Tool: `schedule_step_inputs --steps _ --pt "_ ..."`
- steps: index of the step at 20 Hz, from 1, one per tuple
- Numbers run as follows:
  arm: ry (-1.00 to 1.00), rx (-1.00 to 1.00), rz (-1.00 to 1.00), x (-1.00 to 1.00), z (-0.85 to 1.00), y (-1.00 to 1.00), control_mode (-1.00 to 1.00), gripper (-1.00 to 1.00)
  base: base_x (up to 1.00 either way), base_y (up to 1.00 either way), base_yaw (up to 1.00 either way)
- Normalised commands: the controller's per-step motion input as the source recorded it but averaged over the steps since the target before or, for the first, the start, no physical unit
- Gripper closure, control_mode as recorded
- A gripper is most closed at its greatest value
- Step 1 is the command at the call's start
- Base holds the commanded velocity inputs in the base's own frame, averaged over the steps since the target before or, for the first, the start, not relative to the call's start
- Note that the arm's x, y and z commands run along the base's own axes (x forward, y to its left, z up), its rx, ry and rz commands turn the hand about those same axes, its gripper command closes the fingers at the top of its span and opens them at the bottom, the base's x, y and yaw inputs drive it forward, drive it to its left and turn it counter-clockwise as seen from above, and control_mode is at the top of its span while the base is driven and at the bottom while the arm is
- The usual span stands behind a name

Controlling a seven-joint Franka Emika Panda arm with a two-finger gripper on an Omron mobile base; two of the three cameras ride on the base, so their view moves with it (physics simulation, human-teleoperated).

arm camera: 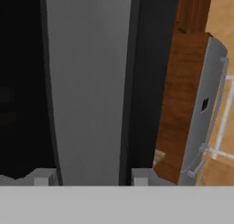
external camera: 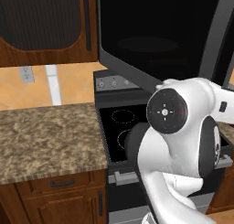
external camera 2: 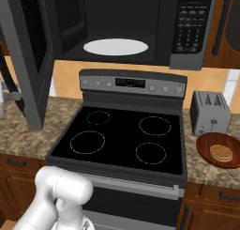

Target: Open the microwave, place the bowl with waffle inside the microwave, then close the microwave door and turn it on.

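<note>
My pincer (arm camera: 90,177) sits at the long grey handle (arm camera: 89,81) of the door (external camera 2: 29,55), one fingertip (arm camera: 43,177) on each side of the bar, so the handle stands between them; whether the tips press on it or stand just clear I cannot tell. The door is swung wide open, out to the left of the microwave (external camera 2: 131,27), its dark glass facing across the room. Inside the open microwave the white plate (external camera 2: 116,47) lies bare on the floor of the cavity, and the button panel (external camera 2: 190,25) runs down the right side. Below it is the stove (external camera 2: 122,140) with four ring marks on its black top. The bowl (external camera 2: 219,150) sits on the table (external camera 2: 206,165) at the right of the stove, near the front edge, with the waffle (external camera 2: 221,152) lying flat in it. The grey toaster (external camera 2: 210,112) stands just behind the bowl, farther from me. From the left camera my arm (external camera: 183,127) rises in front of the stove, and the door hangs above it beside a wooden cabinet (external camera: 45,26).
</note>
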Motion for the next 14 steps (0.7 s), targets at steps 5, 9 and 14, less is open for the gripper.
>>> schedule_step_inputs --steps 5,9,14 --pt "0.0 -0.02 0.0 -0.16 -0.13 0.63 -1.0 -1.0 0.0 0.0 0.0" --pt "0.0 -0.01 -0.04 -0.02 -0.09 0.53 -1.0 -1.0 0.0 0.0 0.0" --pt "0.0 0.0 -0.05 -0.02 -0.04 0.29 -1.0 -1.0 0.0 0.0 0.0"
